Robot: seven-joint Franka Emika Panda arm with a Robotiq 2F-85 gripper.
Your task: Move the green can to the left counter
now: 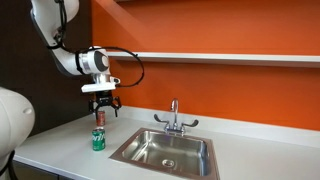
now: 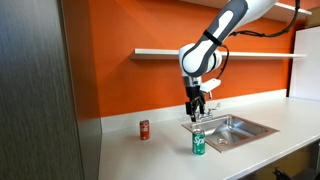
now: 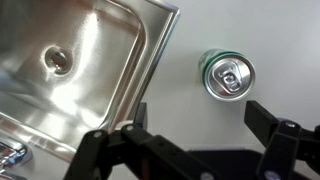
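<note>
Green can (image 2: 198, 143) upright by the sink, gripper hanging open above

The green can stands upright on the counter (image 2: 140, 158), just beside the near corner of the sink (image 2: 238, 128), and nothing touches it. The gripper (image 2: 196, 112) hovers above and a little to one side of it, pointing straight down, and both exterior views show clear air between the fingertips and the silvery lid. Over to the wrist view: the fingers (image 3: 285, 140) are spread wide, jaws released, gripping nothing. The can's top lies beyond them on bare counter, close to the sink's rim, not between the pads. There is a red can (image 2: 144, 129) too, upright, nearer the orange wall (image 2: 120, 70) and well apart from the green one. In an exterior view the red can (image 1: 99, 119) peeps out just behind the green can (image 1: 98, 140), under the gripper (image 1: 101, 104). The tap (image 1: 174, 116) rises at the back of the sink, and the counter runs on to a dark panel (image 2: 40, 90) at its end
</note>
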